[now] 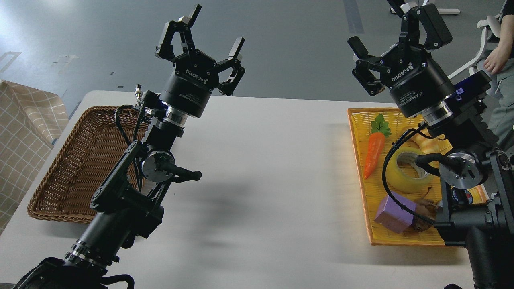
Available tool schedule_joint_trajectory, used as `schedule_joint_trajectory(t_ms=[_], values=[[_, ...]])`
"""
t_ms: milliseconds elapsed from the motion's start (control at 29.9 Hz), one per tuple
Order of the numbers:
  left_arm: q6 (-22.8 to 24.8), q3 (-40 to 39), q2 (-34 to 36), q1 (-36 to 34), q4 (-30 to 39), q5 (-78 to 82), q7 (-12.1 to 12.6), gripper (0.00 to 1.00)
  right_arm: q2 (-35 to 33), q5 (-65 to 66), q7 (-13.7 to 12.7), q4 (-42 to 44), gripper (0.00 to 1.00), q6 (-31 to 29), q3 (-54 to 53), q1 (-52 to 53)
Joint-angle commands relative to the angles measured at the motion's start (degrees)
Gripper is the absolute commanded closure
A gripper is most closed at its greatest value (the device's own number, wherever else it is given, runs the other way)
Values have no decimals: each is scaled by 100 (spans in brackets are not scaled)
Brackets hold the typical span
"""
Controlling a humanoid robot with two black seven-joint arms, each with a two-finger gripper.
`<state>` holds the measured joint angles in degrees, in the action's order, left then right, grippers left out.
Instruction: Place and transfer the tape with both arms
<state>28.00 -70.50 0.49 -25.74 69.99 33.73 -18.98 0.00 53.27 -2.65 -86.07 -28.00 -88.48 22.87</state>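
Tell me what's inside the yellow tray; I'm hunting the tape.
The shallow yellow woven tray holds an orange toy carrot, a translucent yellow tape roll and a purple block; the right arm covers the rest.

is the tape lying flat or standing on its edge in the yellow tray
Lying flat: the tape rests in the yellow tray with its core hole facing up, beside the carrot. The right arm partly hides it.

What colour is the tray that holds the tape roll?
The tray is yellow with an orange rim, and the tape roll in it is translucent yellow; the head view shows it.
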Motion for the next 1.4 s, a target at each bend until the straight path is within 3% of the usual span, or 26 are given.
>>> schedule_joint_trajectory(t_ms=[0,1237,1337,1370], values=[[0,1,4,8,-3,2,-1,2,0,-1,1,-6,0,0,-20,-2],[0,-78,-49,148,41,-77,-27,2,0,8,1,29,0,0,-55,7],[0,-69,-49,166,49,-34,-97,2,0,8,1,38,0,0,-55,7],[0,-69,-49,166,49,-16,-236,2,0,8,1,47,0,0,-55,7]])
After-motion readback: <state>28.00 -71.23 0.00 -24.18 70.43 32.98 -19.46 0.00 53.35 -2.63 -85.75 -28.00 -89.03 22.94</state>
